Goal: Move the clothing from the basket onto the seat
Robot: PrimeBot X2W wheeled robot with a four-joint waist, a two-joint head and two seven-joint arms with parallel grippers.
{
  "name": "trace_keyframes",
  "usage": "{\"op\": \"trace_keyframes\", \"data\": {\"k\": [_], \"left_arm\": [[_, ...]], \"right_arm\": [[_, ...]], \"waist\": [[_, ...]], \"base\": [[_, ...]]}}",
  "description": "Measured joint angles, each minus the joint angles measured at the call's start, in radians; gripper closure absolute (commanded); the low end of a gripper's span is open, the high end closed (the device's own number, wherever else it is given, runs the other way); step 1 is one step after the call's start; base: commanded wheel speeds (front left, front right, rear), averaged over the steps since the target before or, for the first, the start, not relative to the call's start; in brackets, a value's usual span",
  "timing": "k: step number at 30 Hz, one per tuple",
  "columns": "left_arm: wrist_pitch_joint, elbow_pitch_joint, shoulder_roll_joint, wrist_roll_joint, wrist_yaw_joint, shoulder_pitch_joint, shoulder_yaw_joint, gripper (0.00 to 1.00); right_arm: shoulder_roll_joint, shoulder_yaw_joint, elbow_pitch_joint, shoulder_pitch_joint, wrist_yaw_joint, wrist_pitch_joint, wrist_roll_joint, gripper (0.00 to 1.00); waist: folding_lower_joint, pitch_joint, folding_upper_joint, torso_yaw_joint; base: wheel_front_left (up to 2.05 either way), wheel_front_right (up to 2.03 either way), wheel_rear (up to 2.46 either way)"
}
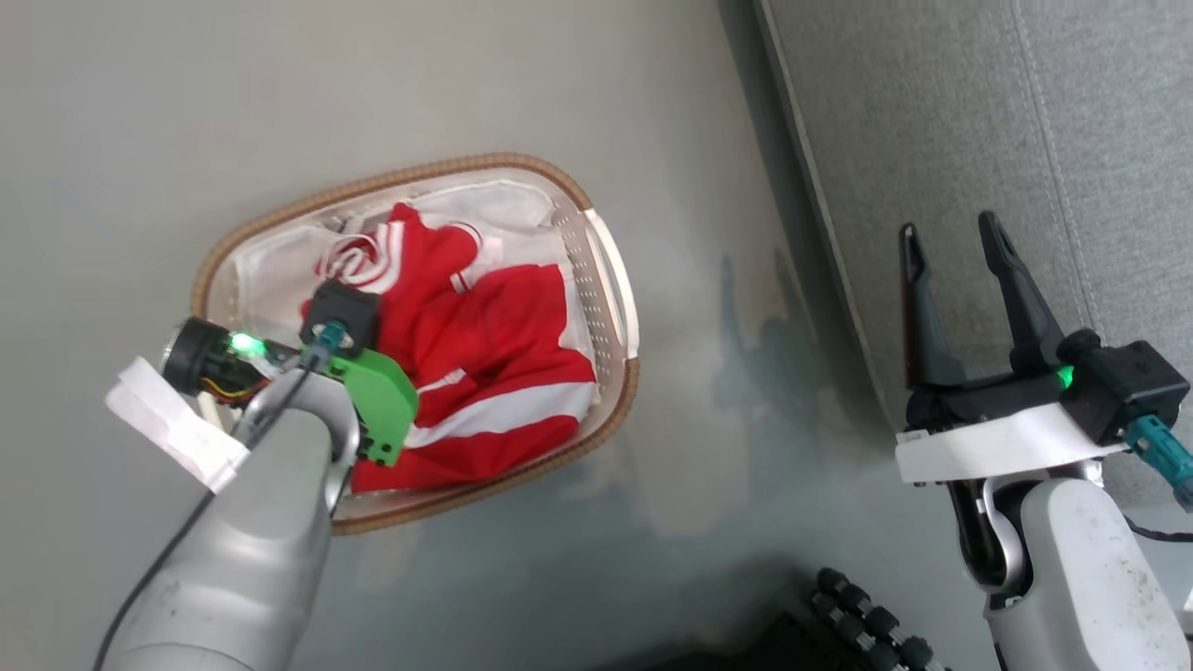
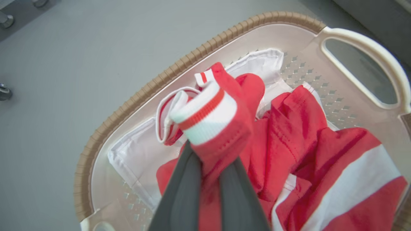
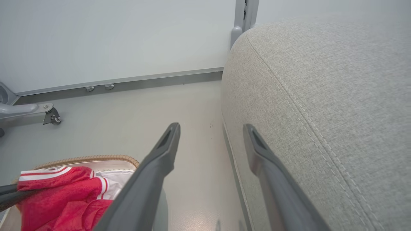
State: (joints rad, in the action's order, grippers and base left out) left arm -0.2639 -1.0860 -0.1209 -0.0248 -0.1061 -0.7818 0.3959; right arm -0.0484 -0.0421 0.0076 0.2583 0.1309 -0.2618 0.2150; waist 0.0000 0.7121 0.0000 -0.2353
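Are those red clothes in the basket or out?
In: the red white-striped clothing lies crumpled inside the oval white plastic basket, one cuff pinched by the left tool.

1. Head view: set high, facing steeply down at the floor (image 1: 140, 112), with the basket (image 1: 419, 175) to the left and the seat (image 1: 979, 112) to the right.
2. Left wrist view: very near, looking down into the basket.
3. Right wrist view: set low, facing along the floor beside the seat, with the basket's edge at its left.
4. All three views share the basket.
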Motion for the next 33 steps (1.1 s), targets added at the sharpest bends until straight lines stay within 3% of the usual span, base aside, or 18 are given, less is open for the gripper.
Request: {"op": "trace_keyframes", "data": {"k": [7, 10, 19, 24, 33], "left_arm": [[0.0, 0.128, 0.007, -0.02, -0.02, 0.079, 0.071, 1.0], [0.0, 0.198, 0.004, -0.047, -0.021, 0.114, 0.152, 1.0], [0.0, 0.398, -0.121, -0.212, -0.023, 0.135, 0.385, 1.0], [0.007, 0.47, -0.178, -0.282, -0.023, 0.077, 0.49, 1.0], [0.044, 0.568, -0.209, -0.345, -0.023, -0.116, 0.544, 1.0]], "right_arm": [[0.001, 0.026, 0.029, -0.047, 0.0, 0.0, -0.045, 0.0], [0.0, 0.029, 0.039, -0.074, 0.0, 0.0, -0.06, 0.0], [0.001, 0.026, 0.07, -0.169, 0.0, 0.0, -0.086, 0.0], [0.001, 0.013, 0.078, -0.215, 0.0, 0.0, -0.095, 0.0], [0.0, -0.036, 0.077, -0.25, 0.0, 0.0, -0.112, 0.0]], "waist": [[0.0, -0.118, 0.0, 0.044], [0.0, -0.18, 0.0, 0.063], [0.0, -0.385, 0.0, 0.112], [0.0, -0.499, 0.0, 0.134], [-0.0001, -0.657, 0.0, 0.16]], "base": [[0.0, 0.0, 0.0], [0.0, 0.0, 0.0], [0.0, 0.0, 0.0], [0.0, 0.0, 0.0], [0.0, 0.0, 0.0]]}}
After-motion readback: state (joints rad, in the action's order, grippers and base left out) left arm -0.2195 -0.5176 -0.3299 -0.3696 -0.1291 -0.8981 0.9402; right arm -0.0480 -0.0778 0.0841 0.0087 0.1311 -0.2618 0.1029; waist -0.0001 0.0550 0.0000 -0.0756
